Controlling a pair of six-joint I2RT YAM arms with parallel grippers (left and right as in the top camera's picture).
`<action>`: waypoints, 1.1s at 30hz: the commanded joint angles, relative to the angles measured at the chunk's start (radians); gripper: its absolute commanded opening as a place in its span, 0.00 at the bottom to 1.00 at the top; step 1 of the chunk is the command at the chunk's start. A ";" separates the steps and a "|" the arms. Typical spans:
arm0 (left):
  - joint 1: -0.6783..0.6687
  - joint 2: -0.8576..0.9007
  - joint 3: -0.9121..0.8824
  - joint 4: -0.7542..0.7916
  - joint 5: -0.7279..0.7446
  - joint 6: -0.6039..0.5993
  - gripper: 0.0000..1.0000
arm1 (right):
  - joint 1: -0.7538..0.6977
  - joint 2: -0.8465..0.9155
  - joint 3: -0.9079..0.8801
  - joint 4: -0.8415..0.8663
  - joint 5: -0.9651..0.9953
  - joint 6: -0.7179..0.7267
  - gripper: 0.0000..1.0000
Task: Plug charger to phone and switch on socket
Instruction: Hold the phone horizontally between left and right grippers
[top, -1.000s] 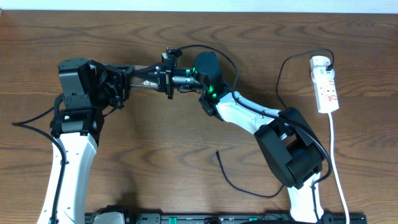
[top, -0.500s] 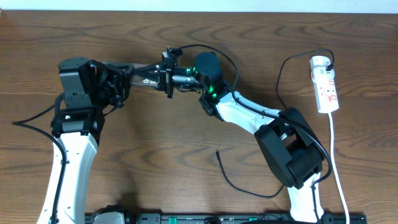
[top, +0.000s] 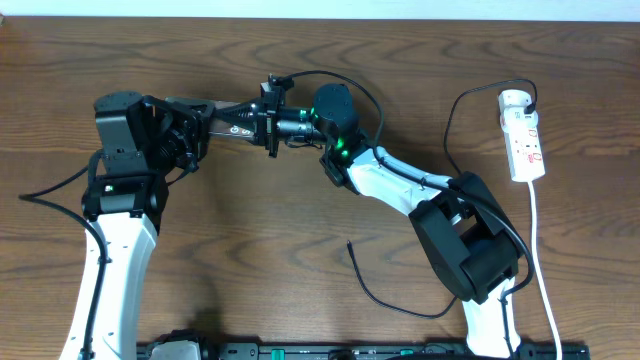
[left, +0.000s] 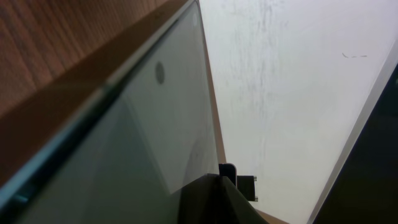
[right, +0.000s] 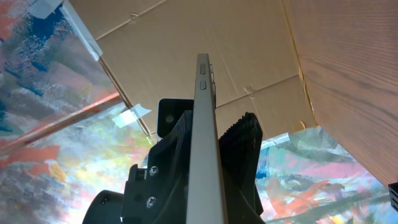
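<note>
The phone (right: 204, 143) is seen edge-on in the right wrist view, standing between the ridged black pads (right: 244, 142) of the right gripper (right: 210, 124). The jaws are closed down to the thickness of the handset and pressed against both of its faces. Small side buttons can be made out near its upper end.

In the overhead view the right gripper is found at about 11 o'clock from the middle of the table (top: 250, 250), pointed toward 9 o'clock. It is met nose to nose by the left gripper (top: 275, 120), which is reached in from the 9 o'clock side. The handset itself can be picked out from above as a grey slab between the two grippers.

In the left wrist view the lower left is filled by a flat glossy sheet with a brown rim – taken to be a face of the phone (left: 124, 149) – held very close to the lens. The left fingers are not shown clearly, so it cannot be told how far they are parted or whether anything is held.

The charger cable (top: 448, 130) is run from the power strip (top: 523, 135), which is laid at 3 o'clock near the table edge. Its free plug end (top: 349, 244) is left lying on the wood at roughly 5 o'clock from the grippers – well apart from the phone and touched by neither arm.
</note>
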 joint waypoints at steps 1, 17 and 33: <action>0.008 0.010 0.002 0.013 -0.010 -0.078 0.08 | -0.003 -0.011 0.016 0.031 0.012 -0.019 0.01; 0.008 0.010 0.002 0.080 0.016 -0.089 0.34 | -0.003 -0.010 0.016 0.025 -0.006 -0.019 0.01; 0.008 0.011 0.000 0.091 0.016 -0.077 0.34 | -0.006 -0.010 0.016 0.024 0.013 -0.019 0.01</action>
